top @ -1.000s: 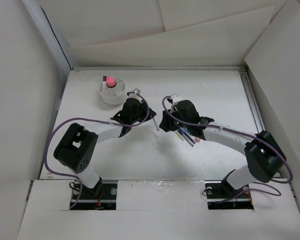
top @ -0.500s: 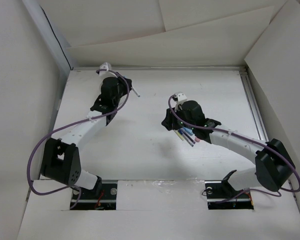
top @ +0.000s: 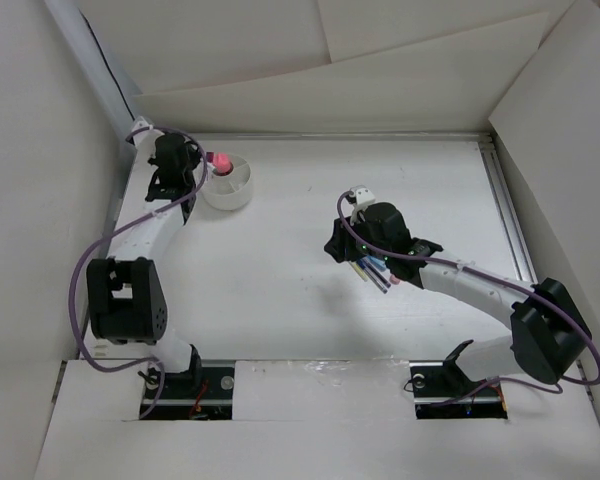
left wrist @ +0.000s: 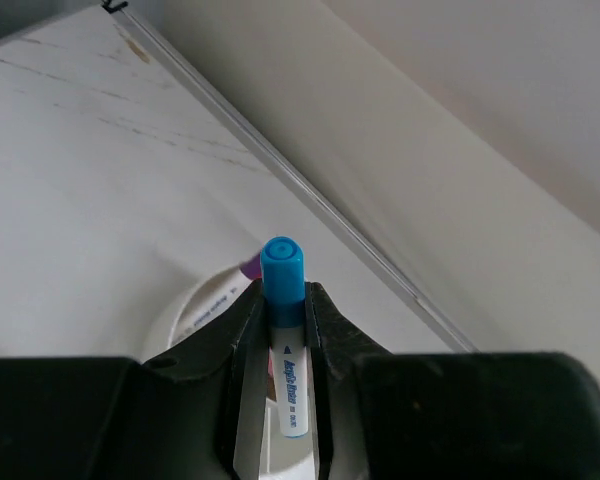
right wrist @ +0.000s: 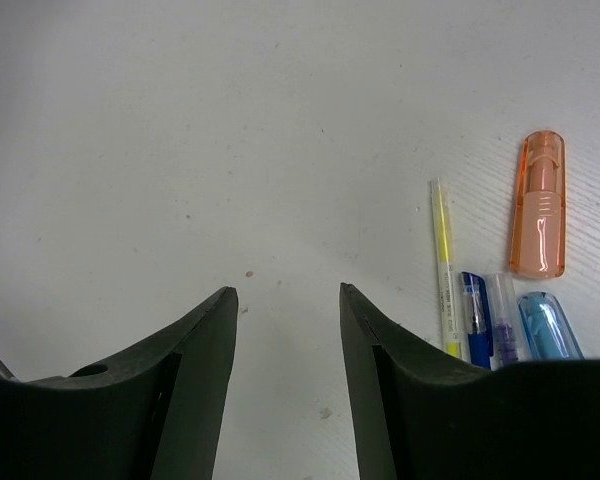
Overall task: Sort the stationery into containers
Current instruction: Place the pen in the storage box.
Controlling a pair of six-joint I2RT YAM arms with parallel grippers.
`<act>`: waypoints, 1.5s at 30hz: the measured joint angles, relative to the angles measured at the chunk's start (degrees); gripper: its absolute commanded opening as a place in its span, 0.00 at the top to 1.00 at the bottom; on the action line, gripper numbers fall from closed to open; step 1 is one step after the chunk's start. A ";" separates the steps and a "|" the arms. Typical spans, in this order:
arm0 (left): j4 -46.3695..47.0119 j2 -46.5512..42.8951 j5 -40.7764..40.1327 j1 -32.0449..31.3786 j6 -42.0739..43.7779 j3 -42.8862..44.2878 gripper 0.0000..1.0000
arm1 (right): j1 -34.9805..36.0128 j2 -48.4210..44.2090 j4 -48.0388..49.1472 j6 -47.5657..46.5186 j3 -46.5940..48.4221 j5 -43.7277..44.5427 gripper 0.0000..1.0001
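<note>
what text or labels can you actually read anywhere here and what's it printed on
Nothing reads clearly.
Blue-capped marker in the left end effector: blue print and a small triangle on its white barrel, too blurred to read.
Purple-tipped pen in the white cup: faint print, too small to read.
Yellow pen and orange stick on the table: no text visible.

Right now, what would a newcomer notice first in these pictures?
The left gripper, at the far left by the white cup, clamps a blue-capped marker. A pink-capped glue stick stands in that cup. The right gripper hangs open mid-table beside pens and an orange stick.
</note>
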 measured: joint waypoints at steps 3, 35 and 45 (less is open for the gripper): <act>-1.22 3.50 -2.62 0.90 0.94 2.99 0.92 | 0.00 -0.07 0.00 0.00 0.00 0.00 0.49; 2.73 22.36 -13.73 -1.97 17.66 14.14 0.82 | 0.00 -0.09 0.00 0.00 0.00 1.55 0.49; 3.69 21.68 -13.09 -1.81 17.97 12.96 0.49 | 0.00 -0.09 0.00 0.02 0.00 3.15 0.41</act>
